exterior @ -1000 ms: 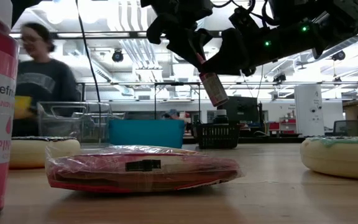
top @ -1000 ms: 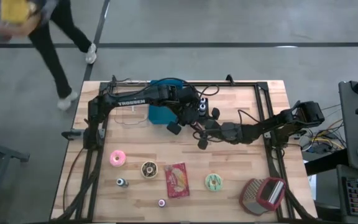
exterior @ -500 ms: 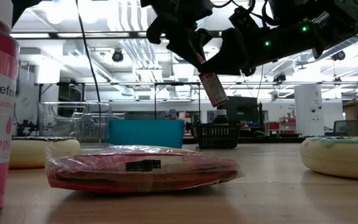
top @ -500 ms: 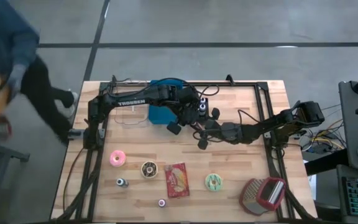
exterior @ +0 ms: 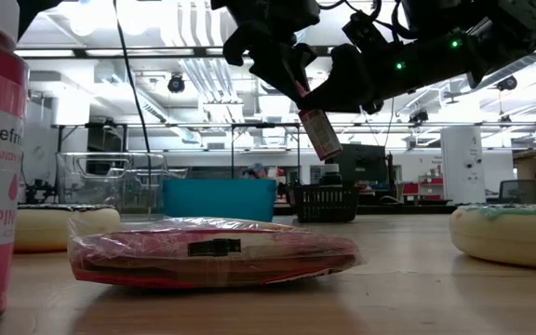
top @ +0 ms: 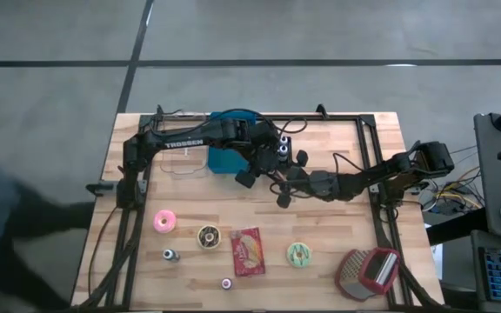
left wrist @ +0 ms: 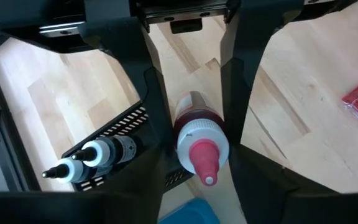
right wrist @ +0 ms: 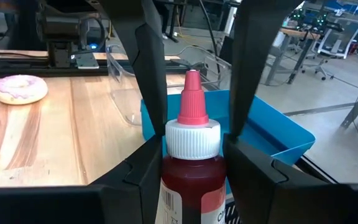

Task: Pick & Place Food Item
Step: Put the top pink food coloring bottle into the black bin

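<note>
A sauce bottle [exterior: 320, 133] with red contents, a white collar and a pink nozzle hangs above the middle of the table, tilted, nozzle up. My right gripper [right wrist: 192, 149] reaches in from the table's right and is shut on it. My left gripper [top: 259, 172] comes down from the left, slanting over the nozzle. Its fingers [left wrist: 157, 180] stand open on either side of the bottle's top. Whether they still touch it, I cannot tell. My right gripper pinches the bottle's shoulder [right wrist: 191, 171], just under the white collar, between its two fingers [right wrist: 148, 155]. The fingers come nearly level from the table's right side and lie across the bottle. The bottle is lifted clear of the table, nozzle up and slightly tilted.
Behind the bottle stand a blue bin [top: 224, 158] and a black basket [top: 283, 146] holding bottles. Nearer the front edge lie a pink donut [top: 163, 221], a chocolate donut [top: 209, 236], a red packet [top: 249, 251], a green donut [top: 299, 254] and a red-and-grey item [top: 368, 271].
In the low view my left gripper's fingers have parted a little around the bottle's top. The bottle hangs where it was in my right gripper. A person at the table's far left corner has walked toward the front along its left side.
</note>
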{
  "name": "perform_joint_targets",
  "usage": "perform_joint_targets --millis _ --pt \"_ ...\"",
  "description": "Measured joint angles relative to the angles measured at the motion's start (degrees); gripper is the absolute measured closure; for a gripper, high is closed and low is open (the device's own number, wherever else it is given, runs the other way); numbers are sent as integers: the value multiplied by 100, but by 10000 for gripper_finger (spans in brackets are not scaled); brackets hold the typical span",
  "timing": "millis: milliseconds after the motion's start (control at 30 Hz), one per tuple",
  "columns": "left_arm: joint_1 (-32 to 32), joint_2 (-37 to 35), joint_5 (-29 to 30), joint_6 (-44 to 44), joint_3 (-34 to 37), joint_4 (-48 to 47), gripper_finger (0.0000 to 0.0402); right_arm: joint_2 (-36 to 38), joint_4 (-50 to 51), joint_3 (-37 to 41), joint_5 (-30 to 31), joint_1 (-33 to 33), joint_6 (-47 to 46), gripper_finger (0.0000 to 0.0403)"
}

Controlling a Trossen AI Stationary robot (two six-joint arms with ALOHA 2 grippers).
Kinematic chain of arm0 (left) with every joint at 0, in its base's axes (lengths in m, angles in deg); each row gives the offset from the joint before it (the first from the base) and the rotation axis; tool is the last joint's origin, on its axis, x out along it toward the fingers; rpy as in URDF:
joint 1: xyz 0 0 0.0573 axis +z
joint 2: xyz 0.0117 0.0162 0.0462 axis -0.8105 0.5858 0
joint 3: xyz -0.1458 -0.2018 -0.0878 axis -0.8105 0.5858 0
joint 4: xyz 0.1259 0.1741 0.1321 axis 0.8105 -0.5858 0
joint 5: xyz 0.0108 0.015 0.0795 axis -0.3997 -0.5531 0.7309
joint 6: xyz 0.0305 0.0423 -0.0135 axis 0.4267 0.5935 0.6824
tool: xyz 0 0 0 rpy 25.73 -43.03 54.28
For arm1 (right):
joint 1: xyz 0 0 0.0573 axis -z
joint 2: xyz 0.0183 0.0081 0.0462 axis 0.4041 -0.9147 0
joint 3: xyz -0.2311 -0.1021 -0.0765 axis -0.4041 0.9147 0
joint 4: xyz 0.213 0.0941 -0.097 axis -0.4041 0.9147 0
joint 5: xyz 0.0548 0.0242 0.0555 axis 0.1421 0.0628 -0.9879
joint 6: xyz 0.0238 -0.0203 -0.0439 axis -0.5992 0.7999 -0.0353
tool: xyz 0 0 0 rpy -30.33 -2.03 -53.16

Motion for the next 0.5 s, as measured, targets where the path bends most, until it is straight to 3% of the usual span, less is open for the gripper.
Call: perform_joint_targets --millis 233,400,500 --pt "0 -8 118 -27 -2 0 168 0 0 0 -7 0 -12 259" --pt "-38 -162 1135 163 -2 31 162 2 -7 0 13 7 -80 259" --pt "-26 -414 1337 -7 -2 121 162 2 -10 1 0 1 -202 259"
